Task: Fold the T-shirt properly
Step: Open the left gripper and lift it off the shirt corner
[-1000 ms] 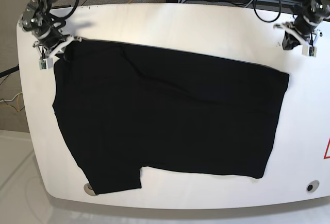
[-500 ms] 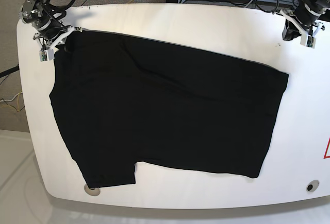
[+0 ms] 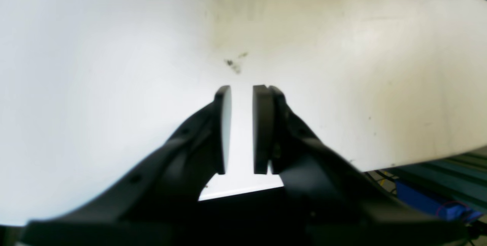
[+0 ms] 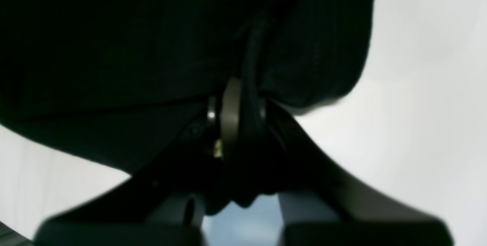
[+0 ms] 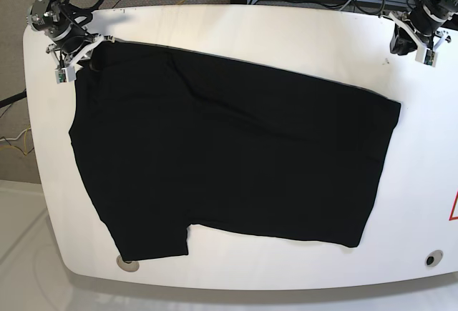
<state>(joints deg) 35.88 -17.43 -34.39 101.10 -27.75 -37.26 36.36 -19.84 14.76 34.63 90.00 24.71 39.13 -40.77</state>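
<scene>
1. Cloth of the T-shirt (image 5: 229,154) is seen spread flat across the white table (image 5: 236,32), covering most of its middle in the base view
2. One far corner of the T-shirt is pinched by the right gripper (image 5: 71,61), at the table's far corner on the base view's left
3. In the right wrist view the black fabric (image 4: 152,48) is shown clamped between the pads (image 4: 230,113), which are pressed together on it with no gap visible
4. A sleeve (image 5: 154,243) is seen lying at the table's near edge, close beside a small round fitting (image 5: 127,264) in the tabletop
5. The T-shirt's opposite side edge is laid toward the table's other end, with its far corner (image 5: 395,104) resting on the surface and held by nothing
6. The left gripper (image 5: 415,43) is seen at the table's far corner on the base view's right, apart from the T-shirt
7. In the left wrist view its pads (image 3: 262,128) are shown slightly parted, with a narrow strip of bare tabletop visible between them and nothing gripped
8. A few dark specks (image 3: 234,63) are seen on the table just ahead of the left gripper
9. A red mark (image 5: 454,207) is cut off at the table's edge on the base view's right
</scene>
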